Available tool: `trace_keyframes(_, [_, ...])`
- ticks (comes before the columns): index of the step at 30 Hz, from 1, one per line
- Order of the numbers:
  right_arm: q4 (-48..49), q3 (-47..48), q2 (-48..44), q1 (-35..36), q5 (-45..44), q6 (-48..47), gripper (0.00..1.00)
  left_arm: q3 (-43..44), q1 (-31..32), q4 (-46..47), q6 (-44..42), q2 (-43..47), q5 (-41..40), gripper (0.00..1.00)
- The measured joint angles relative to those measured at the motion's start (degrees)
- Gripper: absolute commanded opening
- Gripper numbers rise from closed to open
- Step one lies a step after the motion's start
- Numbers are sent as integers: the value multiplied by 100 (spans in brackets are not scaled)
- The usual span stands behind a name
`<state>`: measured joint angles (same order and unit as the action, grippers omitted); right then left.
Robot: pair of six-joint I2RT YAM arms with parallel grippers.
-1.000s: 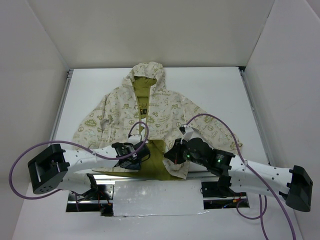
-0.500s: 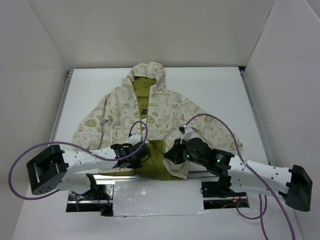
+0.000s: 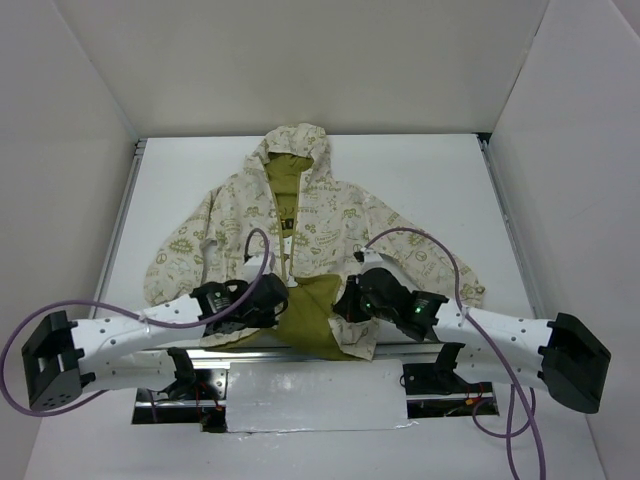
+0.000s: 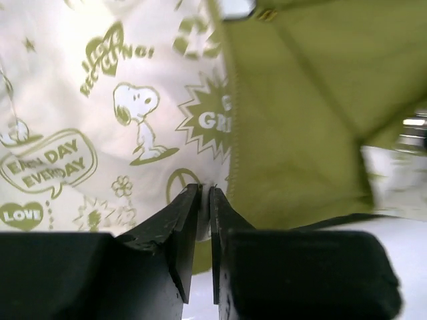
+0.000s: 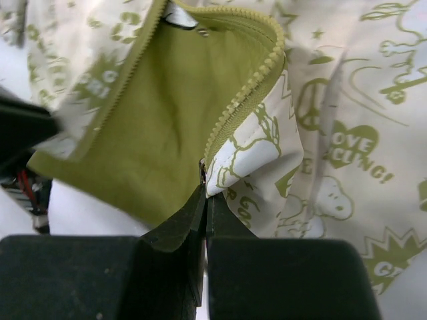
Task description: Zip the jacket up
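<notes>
The cream jacket [image 3: 300,215] with olive doodle prints lies flat on the table, hood at the far side, its front open at the bottom and the olive lining [image 3: 315,315] showing. My left gripper [image 3: 280,303] is nearly shut on the left front hem edge [image 4: 203,200]. My right gripper [image 3: 348,305] is shut on the bottom corner of the right front edge by the olive zipper teeth [image 5: 243,93]. A metal zipper piece [image 5: 187,17] shows higher up where the two sides meet.
White walls enclose the table on three sides. A silver foil-covered strip [image 3: 315,395] lies at the near edge between the arm bases. Purple cables [image 3: 410,240] loop over both arms.
The left gripper has lifted and the right one has come down, bunching the lower front of the jacket. The left arm's base end has swung down and left.
</notes>
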<state>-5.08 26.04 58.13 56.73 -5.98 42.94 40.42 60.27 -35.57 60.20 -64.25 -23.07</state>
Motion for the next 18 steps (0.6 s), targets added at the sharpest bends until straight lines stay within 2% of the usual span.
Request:
trace_keyframes(5, [127,0,214,-199,129,31,0,396,0,-111,-15,286,-199,30])
trace_keyframes(8, [192,0,236,-203,184,31,0,332,0,-146,-7,284,-214,17])
trace_keyframes(11, [214,0,243,-203,210,31,0,79,0,-61,-28,304,-120,32])
trace_keyframes(12, [214,0,243,-203,214,31,0,-11,0,-48,-26,302,-61,43])
trace_keyframes(15, [210,0,243,-203,210,31,0,-151,20,-118,39,254,140,56])
trace_keyframes(18, [208,0,243,-205,210,28,0,-153,199,-260,225,133,195,58])
